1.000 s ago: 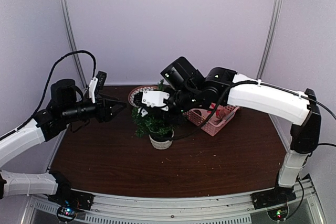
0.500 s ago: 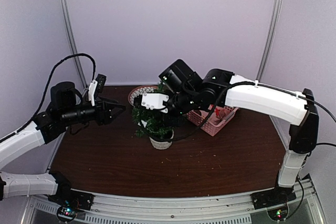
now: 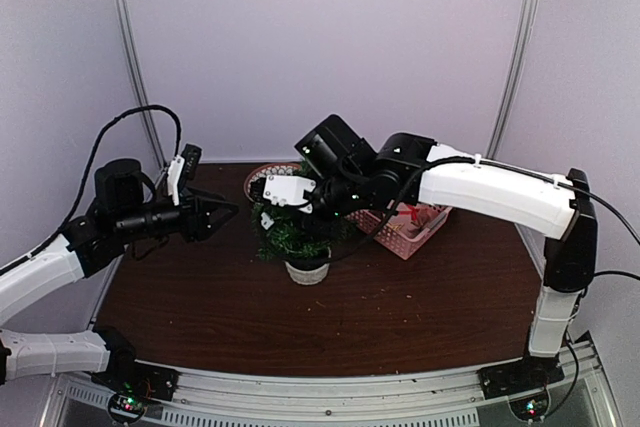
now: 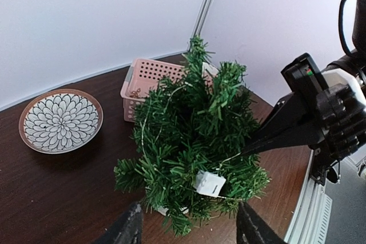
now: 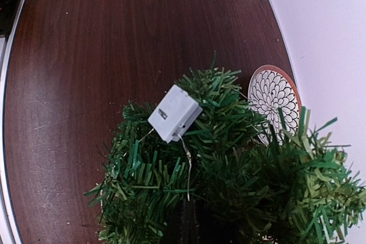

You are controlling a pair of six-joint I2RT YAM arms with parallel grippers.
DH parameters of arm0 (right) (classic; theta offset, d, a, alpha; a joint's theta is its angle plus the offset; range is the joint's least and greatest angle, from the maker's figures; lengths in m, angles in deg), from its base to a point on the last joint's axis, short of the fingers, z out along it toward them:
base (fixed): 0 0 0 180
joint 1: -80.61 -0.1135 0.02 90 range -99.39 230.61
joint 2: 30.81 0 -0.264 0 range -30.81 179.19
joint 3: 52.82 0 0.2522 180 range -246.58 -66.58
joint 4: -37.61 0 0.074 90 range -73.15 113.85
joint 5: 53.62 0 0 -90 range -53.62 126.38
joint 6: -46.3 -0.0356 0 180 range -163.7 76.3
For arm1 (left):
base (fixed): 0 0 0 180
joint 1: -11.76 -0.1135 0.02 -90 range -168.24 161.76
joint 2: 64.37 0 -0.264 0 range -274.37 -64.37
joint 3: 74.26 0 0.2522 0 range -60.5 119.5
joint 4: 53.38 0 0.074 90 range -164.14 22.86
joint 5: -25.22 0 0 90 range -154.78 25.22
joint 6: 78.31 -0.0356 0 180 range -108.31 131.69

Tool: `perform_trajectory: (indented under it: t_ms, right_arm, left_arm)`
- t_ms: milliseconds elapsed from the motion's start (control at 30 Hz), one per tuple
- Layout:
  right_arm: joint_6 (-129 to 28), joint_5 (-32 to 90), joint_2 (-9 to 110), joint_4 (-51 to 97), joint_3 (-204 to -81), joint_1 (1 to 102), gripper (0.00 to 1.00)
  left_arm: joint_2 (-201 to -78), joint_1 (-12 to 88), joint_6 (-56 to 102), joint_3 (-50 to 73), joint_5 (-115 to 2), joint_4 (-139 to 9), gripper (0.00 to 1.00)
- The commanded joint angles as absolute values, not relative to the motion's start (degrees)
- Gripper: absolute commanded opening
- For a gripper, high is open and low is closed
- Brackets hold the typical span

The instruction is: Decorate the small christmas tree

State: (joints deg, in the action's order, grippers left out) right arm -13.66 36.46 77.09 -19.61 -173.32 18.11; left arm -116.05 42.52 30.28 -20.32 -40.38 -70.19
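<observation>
The small christmas tree (image 3: 294,235) stands in its whitish pot (image 3: 307,269) mid-table. A thin wire string with a white box (image 5: 174,112) hangs in its branches; the white box (image 4: 209,183) also shows low on the tree in the left wrist view. My right gripper (image 5: 197,212) reaches into the tree from the right and is shut on the wire just below the box. In the left wrist view the right gripper (image 4: 251,148) shows as dark fingers at the tree's side. My left gripper (image 4: 191,232) hovers open left of the tree (image 4: 191,141), holding nothing.
A patterned plate (image 3: 266,178) lies behind the tree to the left. A pink perforated basket (image 3: 408,224) sits behind the tree to the right. The right arm (image 3: 480,192) stretches across above the basket. White walls close in the back and sides.
The right arm has shifted a little to the left over the tree, and its jaws have closed on the wire. The left gripper has hardly moved.
</observation>
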Motion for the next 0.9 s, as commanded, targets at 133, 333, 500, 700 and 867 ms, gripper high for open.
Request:
perform_trajectory:
  t_ms: [133, 333, 500, 700, 867]
  right_arm:
    - [-14.17, 36.66, 79.41, -21.41, -174.97, 17.63, 0.09]
    - [-14.21, 36.65, 78.8, -21.24, -174.54, 17.6, 0.11]
    - [-14.08, 36.74, 78.78, -21.31, -174.25, 17.6, 0.11]
    - [-14.08, 36.9, 79.12, -20.98, -174.38, 17.6, 0.11]
    - [-13.99, 36.95, 79.14, -20.91, -174.6, 17.6, 0.12]
  left_arm:
    - [-116.85, 44.86, 27.95, -20.69, -40.4, -67.49, 0.55]
    - [-119.54, 46.97, 27.19, -20.38, -42.94, -67.49, 0.62]
    - [-122.27, 48.68, 27.54, -19.51, -44.85, -67.49, 0.65]
    - [-127.05, 50.32, 27.68, -17.41, -44.95, -64.99, 0.65]
    - [-130.25, 51.0, 27.76, -16.6, -44.99, -64.24, 0.66]
